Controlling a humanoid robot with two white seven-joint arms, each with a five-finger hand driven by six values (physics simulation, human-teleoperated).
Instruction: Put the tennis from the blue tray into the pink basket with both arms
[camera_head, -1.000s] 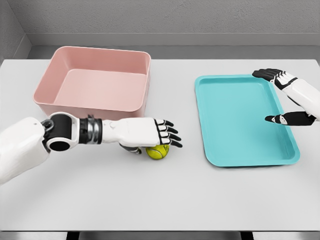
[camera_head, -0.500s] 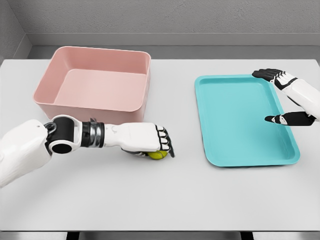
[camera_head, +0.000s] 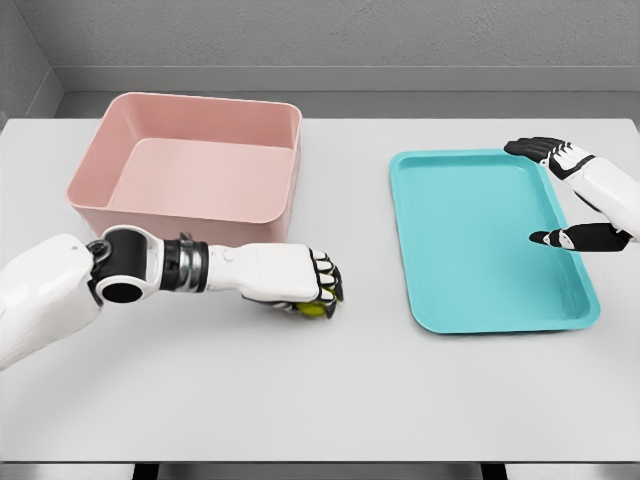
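A yellow-green tennis ball (camera_head: 314, 308) lies on the white table between the pink basket (camera_head: 190, 165) and the blue tray (camera_head: 490, 240). My left hand (camera_head: 318, 288) covers it from above, its fingers curled around it so that only a sliver of the ball shows. The tray has nothing in it. My right hand (camera_head: 560, 195) hovers over the tray's right rim, fingers and thumb spread, holding nothing.
The pink basket stands at the back left, just behind my left forearm (camera_head: 190, 270). The table's front edge (camera_head: 320, 462) runs along the bottom of the view.
My left hand's fingers went from stretched out over the ball to curled around it. The hand shifted slightly toward the front. The right arm has not moved.
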